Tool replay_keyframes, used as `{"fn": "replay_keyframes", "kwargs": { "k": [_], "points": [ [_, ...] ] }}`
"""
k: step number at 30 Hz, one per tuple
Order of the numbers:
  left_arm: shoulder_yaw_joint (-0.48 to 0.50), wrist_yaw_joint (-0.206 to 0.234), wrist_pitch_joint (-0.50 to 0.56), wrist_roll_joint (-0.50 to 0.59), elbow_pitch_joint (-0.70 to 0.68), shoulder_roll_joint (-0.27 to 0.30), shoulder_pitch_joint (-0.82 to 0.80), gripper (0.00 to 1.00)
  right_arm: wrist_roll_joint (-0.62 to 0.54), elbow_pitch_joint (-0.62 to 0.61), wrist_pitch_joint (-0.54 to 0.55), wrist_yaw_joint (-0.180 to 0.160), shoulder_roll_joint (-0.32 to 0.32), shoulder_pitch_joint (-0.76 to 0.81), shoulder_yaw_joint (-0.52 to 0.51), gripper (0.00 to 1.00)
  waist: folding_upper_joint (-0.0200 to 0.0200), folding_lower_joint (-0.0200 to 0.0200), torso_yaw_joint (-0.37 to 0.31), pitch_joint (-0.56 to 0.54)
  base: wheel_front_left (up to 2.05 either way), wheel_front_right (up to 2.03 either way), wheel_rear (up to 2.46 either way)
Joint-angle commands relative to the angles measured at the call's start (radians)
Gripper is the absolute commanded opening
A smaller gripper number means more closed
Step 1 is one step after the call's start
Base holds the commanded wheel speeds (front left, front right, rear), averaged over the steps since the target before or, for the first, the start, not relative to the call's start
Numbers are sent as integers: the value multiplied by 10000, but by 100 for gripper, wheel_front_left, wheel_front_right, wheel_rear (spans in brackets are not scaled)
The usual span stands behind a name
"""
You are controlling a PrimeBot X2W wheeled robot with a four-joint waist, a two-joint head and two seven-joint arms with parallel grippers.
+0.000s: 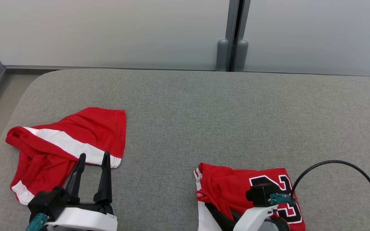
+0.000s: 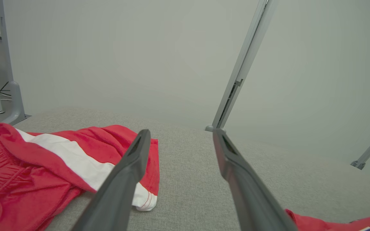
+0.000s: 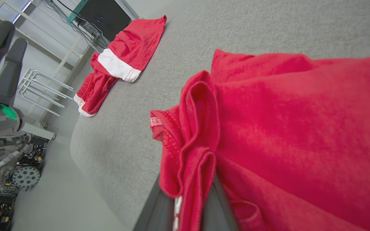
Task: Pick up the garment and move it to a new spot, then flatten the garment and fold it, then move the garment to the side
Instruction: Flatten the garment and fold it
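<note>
One red jersey (image 1: 236,189), one pair of red shorts (image 1: 75,134), one black cable (image 1: 348,164), one grey table (image 1: 185,112).

The head camera looks steeply down from above the near edge of the grey fabric-covered desk (image 1: 185,106) toward the pale wall panels (image 1: 108,32). The left wrist camera sits low over the desk, facing that wall along the left gripper (image 2: 181,131). The right wrist camera, rolled sideways, sits very close to the red numbered jersey (image 3: 284,128) and faces leftward across the desk. All three views share the red shorts with a white stripe (image 1: 72,138).
</note>
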Motion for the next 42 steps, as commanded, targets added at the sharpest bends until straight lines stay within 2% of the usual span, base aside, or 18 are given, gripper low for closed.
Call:
{"fn": "replay_keyframes", "kwargs": {
  "k": [1, 2, 3, 8, 12, 18, 22, 28, 33, 42],
  "points": [
    [46, -65, -13, 33, 19, 23, -102, 100, 104, 128, -149, 6, -9, -159, 19, 28, -1, 0, -10, -8, 0, 0, 0],
    [61, -63, -13, 32, 37, 22, -102, 100, 149, 243, -236, 6, 7, -220, 68, 53, -1, 0, -22, -14, 0, 0, 0],
    [81, -75, -13, 34, 80, 21, -111, 100, 256, 436, -368, 6, 37, -331, 174, 100, -1, 0, -49, -32, 0, 0, 0],
    [175, -89, -13, 59, 138, 20, 7, 100, 744, 124, -679, 6, -110, -452, 143, 100, -1, 0, -185, -174, 0, 0, 0],
    [256, -99, -13, 90, 162, 18, 159, 100, 1114, -828, -856, 4, -682, -308, -298, 100, -1, 0, -352, -319, 0, 0, 0],
    [243, -102, -13, 49, 135, 21, 305, 100, 622, -2100, -1113, 4, -1734, -11, -1913, 100, -1, 0, -615, -422, 0, 0, 0],
    [176, -81, -13, 7, 79, 20, 309, 100, -240, -2474, -1341, 4, -2179, 228, -3355, 100, -1, 0, -721, -442, 0, 0, 0],
    [231, -6, -13, 12, -216, 19, 365, 100, -1855, -2568, -1959, 4, -2157, 704, -5068, 100, -1, 0, -757, -546, 0, 0, 0],
    [284, 36, -13, 96, -395, 16, 470, 100, -3257, -2351, -3000, 4, -1713, 1101, -5882, 100, -1, 0, -756, -646, 0, 0, 0],
    [304, 154, -13, 367, -519, 18, 583, 100, -4334, -1649, -3758, 4, -1088, 1507, -6199, 100, -1, 0, -724, -747, 0, 0, 0]
  ]
}}
